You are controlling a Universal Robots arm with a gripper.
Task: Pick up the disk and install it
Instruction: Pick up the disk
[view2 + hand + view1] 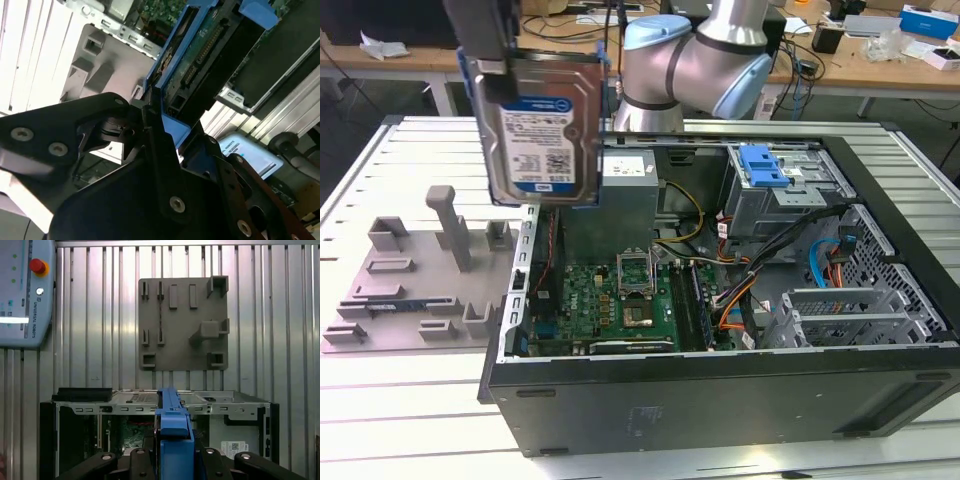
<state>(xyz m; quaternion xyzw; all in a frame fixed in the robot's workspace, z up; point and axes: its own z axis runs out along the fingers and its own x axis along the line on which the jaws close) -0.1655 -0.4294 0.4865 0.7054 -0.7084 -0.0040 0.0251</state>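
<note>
The disk (542,120), a silver hard drive with a white-and-blue label in a bright blue rail bracket, hangs upright in the air above the open computer case's (720,385) wall on the exterior view's left. My gripper (488,62) is shut on its upper edge. In the second wrist view the black fingers (152,120) clamp the blue bracket, and the disk's (200,55) connector side faces up toward the camera. In the first wrist view the disk's blue rail (172,427) runs edge-on between the fingers (142,460), above the case.
Inside the case lie a green motherboard (620,300), a grey power-supply box (628,190) and a drive cage with a blue latch (765,165). A grey fixture plate (420,270) lies beside the case. A teach pendant (22,290) rests on the slatted table.
</note>
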